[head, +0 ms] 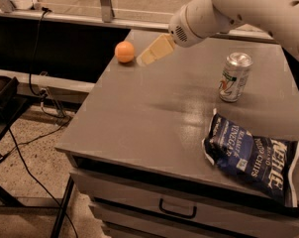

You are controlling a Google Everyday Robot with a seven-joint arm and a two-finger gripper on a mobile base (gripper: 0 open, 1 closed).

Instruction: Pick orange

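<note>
The orange (124, 51) is a small round fruit on the far left corner of the grey table (154, 118). My gripper (148, 54) reaches in from the upper right on a white arm. Its cream-coloured fingers (157, 49) point down-left, and the tip is just right of the orange, a short gap away. It holds nothing that I can see.
A silver soda can (233, 77) stands at the right of the table. A dark blue chip bag (253, 157) lies at the front right. A drawer handle (177, 209) shows below the front edge. Cables trail on the floor (25, 152) at the left.
</note>
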